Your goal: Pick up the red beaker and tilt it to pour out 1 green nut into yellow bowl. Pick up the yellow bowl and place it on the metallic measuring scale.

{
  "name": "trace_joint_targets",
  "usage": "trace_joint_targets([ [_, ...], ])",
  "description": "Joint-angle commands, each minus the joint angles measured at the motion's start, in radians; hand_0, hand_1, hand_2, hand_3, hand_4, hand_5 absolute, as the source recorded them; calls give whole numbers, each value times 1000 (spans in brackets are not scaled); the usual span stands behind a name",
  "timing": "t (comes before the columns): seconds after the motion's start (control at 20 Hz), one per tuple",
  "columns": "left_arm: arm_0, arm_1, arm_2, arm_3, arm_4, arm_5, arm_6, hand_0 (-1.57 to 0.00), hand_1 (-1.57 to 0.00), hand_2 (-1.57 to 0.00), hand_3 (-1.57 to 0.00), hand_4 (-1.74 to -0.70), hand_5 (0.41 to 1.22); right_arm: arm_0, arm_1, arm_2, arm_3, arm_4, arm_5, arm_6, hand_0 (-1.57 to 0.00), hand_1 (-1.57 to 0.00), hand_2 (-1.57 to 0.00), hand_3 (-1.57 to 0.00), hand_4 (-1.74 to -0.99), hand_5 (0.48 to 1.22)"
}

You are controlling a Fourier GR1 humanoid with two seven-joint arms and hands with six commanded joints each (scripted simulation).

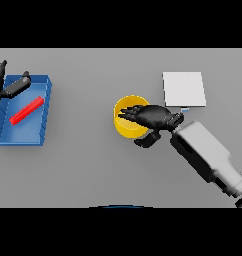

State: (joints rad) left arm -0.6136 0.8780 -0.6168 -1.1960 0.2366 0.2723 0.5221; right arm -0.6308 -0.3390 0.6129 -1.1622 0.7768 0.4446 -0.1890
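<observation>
A: Where does the yellow bowl [127, 120] stand now?

B: It stands near the middle of the frame, a little to the right, on the grey table [93, 165]. The metallic measuring scale [183, 88] lies to its upper right, near it but apart from it. So the bowl is not yet placed on the scale.

A: And why is the right hand [152, 116] over the bowl?

B: It seems the robot prepares to take the bowl. The right arm comes in from the lower right of the frame, and the hand lies across the right side of the bowl. The fingers reach over the rim toward the inside, rather straight, and the thumb is below, outside the wall. The hand looks open; it does not clearly pinch the wall yet.

A: Is a green nut in the bowl?

B: One cannot tell; the hand covers part of the inside.

A: And the other side?

B: At the far left of the frame a blue tray [43, 107] holds a long red thing [26, 110], lying flat. The left hand [10, 86] rests at the tray's upper left corner, fingers relaxed, holding nothing.
</observation>
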Motion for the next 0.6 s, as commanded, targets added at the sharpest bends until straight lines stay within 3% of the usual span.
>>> trace_joint_targets([
  [0.0, 6, -3, -5, -5, -6, 7, -4, 1, 1, 1, 1, -798, 736, -9, 0, 7, 6, 5, 9, -3, 1, 1, 1, 1, -1306, 681],
  [0.2, -1, 4, 1, 0, -2, -2, -5, 1, 1, 1, 1, -793, 729, -30, 5, 20, 24, 14, 25, 3, 1, 1, -4, -11, -1308, 729],
  [0.35, 10, 0, 0, 8, -5, 4, -22, 1, 1, 1, 1, -792, 723, -35, 23, 43, 35, 38, 28, 41, -93, -107, -133, -160, -1362, 820],
  [0.45, -4, -9, 2, 12, -3, 4, -19, 1, 1, 1, 1, -793, 723, -42, 10, 46, 33, 42, 35, 21, -508, -437, -388, -359, -1425, 964],
  [0.55, 10, 8, 4, -7, -1, 6, -16, 1, 1, 1, 1, -796, 726, -30, -3, 51, 17, 31, 67, 25, -891, -846, -814, -594, -1534, 1057],
])
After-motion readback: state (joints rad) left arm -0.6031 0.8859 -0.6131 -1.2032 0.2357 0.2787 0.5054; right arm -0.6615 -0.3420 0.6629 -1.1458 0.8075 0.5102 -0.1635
